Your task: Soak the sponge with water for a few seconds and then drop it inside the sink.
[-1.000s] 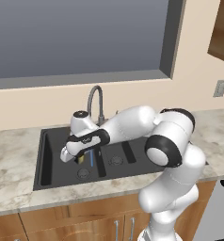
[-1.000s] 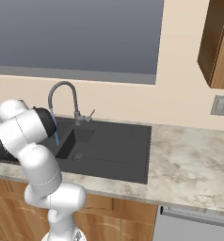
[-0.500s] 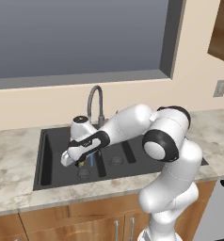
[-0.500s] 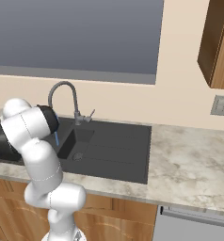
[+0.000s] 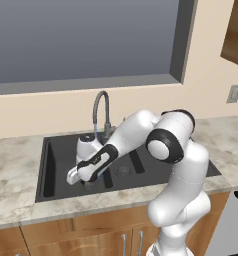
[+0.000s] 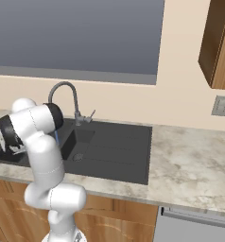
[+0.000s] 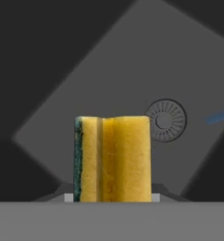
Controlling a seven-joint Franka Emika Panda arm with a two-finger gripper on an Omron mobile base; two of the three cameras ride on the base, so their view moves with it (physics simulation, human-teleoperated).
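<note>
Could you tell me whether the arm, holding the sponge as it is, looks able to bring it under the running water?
Probably yes: the gripper holds the sponge over the sink basin, the water falls close by, and nothing lies between.

Two base views, shared sink (image 5: 136, 167)

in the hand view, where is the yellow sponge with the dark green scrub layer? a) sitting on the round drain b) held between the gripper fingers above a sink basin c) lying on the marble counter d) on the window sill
b: the yellow sponge with the green scrub layer stands upright in the gripper, with the dark sink basin and its round drain behind it.
</note>
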